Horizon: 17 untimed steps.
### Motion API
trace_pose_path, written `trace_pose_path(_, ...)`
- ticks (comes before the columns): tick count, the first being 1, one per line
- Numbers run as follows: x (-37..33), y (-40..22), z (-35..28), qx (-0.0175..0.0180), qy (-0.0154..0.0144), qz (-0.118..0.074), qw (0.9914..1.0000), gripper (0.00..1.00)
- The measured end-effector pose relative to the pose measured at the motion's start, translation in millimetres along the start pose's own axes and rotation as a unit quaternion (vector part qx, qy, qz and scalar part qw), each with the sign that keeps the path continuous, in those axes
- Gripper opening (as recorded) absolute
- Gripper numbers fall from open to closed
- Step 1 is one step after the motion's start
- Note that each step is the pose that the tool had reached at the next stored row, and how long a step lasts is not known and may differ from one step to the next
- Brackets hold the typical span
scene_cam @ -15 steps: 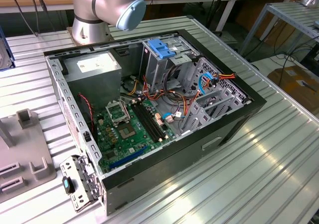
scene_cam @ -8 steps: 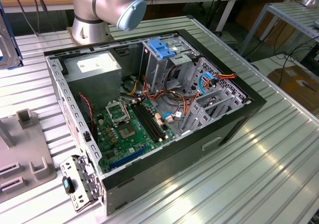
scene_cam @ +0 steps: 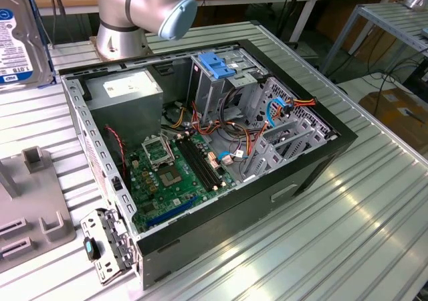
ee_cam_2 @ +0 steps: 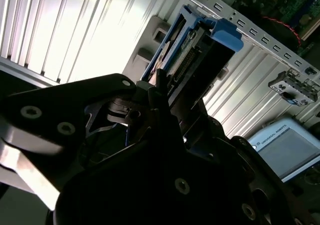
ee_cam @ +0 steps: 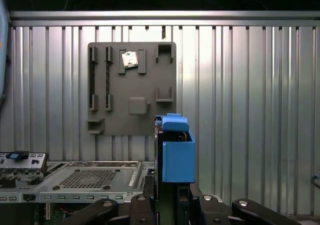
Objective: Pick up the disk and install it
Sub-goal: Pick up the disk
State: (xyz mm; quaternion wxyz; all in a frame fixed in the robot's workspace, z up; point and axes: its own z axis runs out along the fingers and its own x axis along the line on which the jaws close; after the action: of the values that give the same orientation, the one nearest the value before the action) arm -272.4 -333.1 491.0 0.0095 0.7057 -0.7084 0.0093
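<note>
– Looking at the gripper (ee_cam: 175,199), is it closed on anything?
– Yep, clamped on the disk (ee_cam: 177,155). Its long axis runs straight out from the gripper, blue end farthest away.

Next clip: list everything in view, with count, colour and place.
disk: one, grey with blue rails, held in the gripper
computer case: one, black, open, on the table
motherboard: one, green, inside the case
drive cage: one, grey with blue latch, inside the case
fixture plate: one, grey, on the table beside the case
table: one, silver, ribbed, under everything
arm: one, silver and pale blue, base on the table
gripper: one, black, shut on the disk
</note>
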Motion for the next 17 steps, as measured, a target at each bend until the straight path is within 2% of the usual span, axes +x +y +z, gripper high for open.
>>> trace_pose_path(3,0.0,-12.5,0.0,0.0,0.0,0.0,1.0,0.35)
trace_pose_path(5,-0.1,-18.3,0.0,0.0,0.0,0.0,1.0,0.35)
trace_pose_path(6,-0.1,-26.5,0.0,0.0,0.0,0.0,1.0,0.35)
trace_pose_path(8,-0.1,-37.5,0.0,0.0,0.0,0.0,1.0,0.35)
trace_pose_path(15,-0.2,-61.6,0.0,0.0,0.0,0.0,1.0,0.35)
trace_pose_path(17,-0.3,-72.6,0.0,0.0,0.0,0.0,1.0,0.35)
